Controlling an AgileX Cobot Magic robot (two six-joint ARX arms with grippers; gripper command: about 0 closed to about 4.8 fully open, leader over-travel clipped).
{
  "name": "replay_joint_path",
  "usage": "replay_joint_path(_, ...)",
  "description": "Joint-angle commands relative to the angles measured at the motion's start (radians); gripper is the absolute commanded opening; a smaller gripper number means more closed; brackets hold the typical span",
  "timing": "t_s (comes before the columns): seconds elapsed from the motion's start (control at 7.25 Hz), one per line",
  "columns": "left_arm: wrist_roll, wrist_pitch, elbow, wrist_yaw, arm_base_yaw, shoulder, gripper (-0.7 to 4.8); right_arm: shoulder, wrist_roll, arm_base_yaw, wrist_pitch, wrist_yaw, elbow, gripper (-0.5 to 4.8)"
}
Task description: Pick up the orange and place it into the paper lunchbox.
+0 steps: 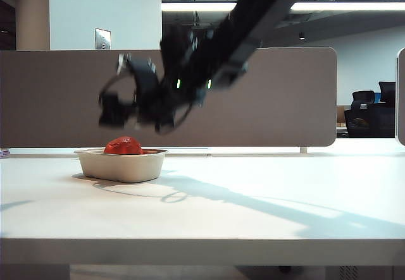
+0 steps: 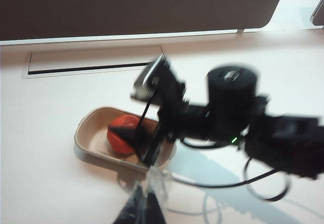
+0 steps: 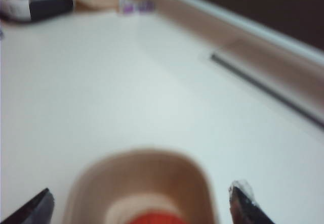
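The red-orange orange (image 1: 123, 145) lies inside the beige paper lunchbox (image 1: 120, 166) on the left of the white table. My right arm reaches across from the upper right. Its gripper (image 1: 136, 122) hangs open just above the box, apart from the fruit and blurred. In the right wrist view the gripper (image 3: 142, 191) has its dark fingertips wide apart on either side of the lunchbox (image 3: 142, 155), and the orange (image 3: 152, 219) is cut off at the frame edge. The left wrist view shows the orange (image 2: 124, 133) in the lunchbox (image 2: 86, 133) under the right arm (image 2: 223, 113). My left gripper (image 2: 147, 198) is shut and empty, short of the box.
A grey partition (image 1: 266, 97) runs along the table's far edge. A cable slot (image 2: 96, 62) lies in the tabletop behind the box. A dark object (image 3: 30, 1) sits far off near the partition. The table's front edge (image 1: 202, 239) is close to the exterior camera.
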Motion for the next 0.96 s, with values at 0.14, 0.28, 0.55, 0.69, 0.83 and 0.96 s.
replay_joint_path(0.14, 0.000, 0.021, 0.009, 0.004, 0.000, -0.006, -0.06, -0.232, 0.000, -0.006, -0.328, 0.001, 0.009, 2.05)
replay_joint_path(0.28, 0.000, 0.021, 0.019, 0.004, 0.000, -0.007, -0.06, -0.337, 0.000, -0.011, -0.579, 0.001, 0.009, -0.03)
replay_joint_path(0.55, 0.000, 0.021, 0.019, 0.023, 0.000, -0.017, -0.06, -0.499, -0.005, -0.011, -1.029, 0.005, 0.008, -0.03)
replay_joint_path(0.69, 0.000, 0.018, 0.019, 0.023, 0.000, -0.020, -0.06, -0.574, -0.084, -0.011, -1.198, 0.066, 0.008, -0.03)
replay_joint_path(0.83, 0.000, 0.013, 0.019, 0.026, 0.000, -0.020, -0.06, -0.596, -0.089, -0.011, -1.241, 0.068, 0.008, -0.03)
replay_joint_path(0.96, 0.005, 0.078, -0.315, 0.026, -0.002, -0.363, -0.06, -1.301, -0.093, -0.011, -1.324, 0.249, -0.381, -0.03)
